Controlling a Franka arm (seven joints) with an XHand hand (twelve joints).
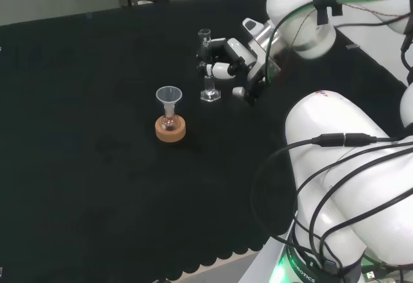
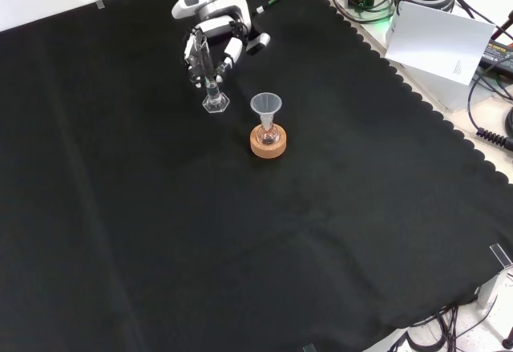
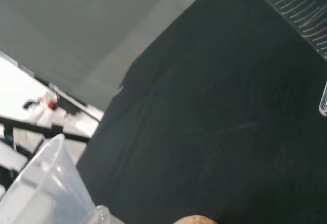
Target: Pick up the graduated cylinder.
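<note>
Upper centre of the head view: the hand (image 1: 227, 58) curls its fingers around the upright graduated cylinder (image 1: 206, 64), apparently clamped for lifting, its base seemingly above the cloth (image 1: 97, 135). Lower left stands a funnel (image 1: 169, 96) in a flask on a cork ring (image 1: 171, 129).

graduated cylinder (image 3: 299, 9) cut by edge

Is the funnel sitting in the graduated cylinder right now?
No. In the front view the funnel sits in the small flask on the cork ring, while the graduated cylinder is held apart, with the hand around it.
</note>
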